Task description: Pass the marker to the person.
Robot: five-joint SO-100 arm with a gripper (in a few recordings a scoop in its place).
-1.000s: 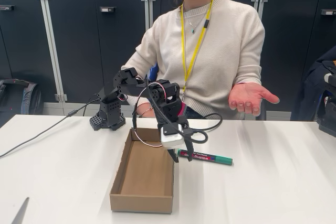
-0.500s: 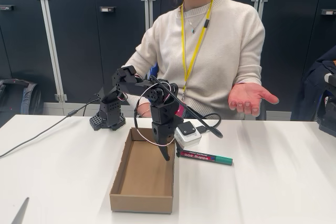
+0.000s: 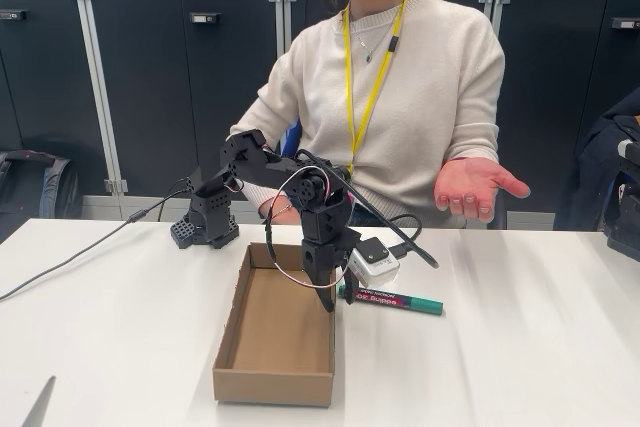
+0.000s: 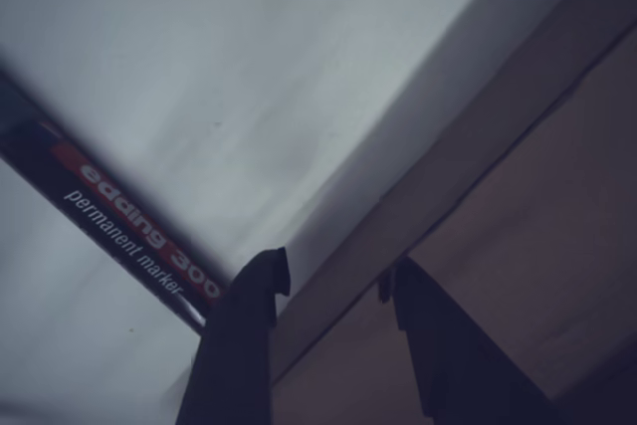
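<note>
The marker (image 3: 391,300) lies flat on the white table (image 3: 520,347), green cap pointing right, just right of the cardboard box (image 3: 275,387). My gripper (image 3: 337,297) points straight down at the box's right wall, beside the marker's left end. In the wrist view the marker (image 4: 129,221) runs diagonally to the left of my left finger (image 4: 244,345), outside the jaws. My gripper (image 4: 333,276) is open, and the box's wall (image 4: 468,156) passes between the fingers. The person (image 3: 410,97) sits behind the table and holds an open palm (image 3: 472,187) up at the right.
The arm's base (image 3: 205,222) stands at the table's back, left of the box, and its cables (image 3: 80,257) trail across the left half. Dark cabinets (image 3: 150,67) line the back wall. A dark bag (image 3: 615,177) sits at the right edge.
My wrist has turned, swinging the white camera from in front of the gripper to its right. The gripper has shifted slightly right and lower. The marker and the person's hand have stayed put.
</note>
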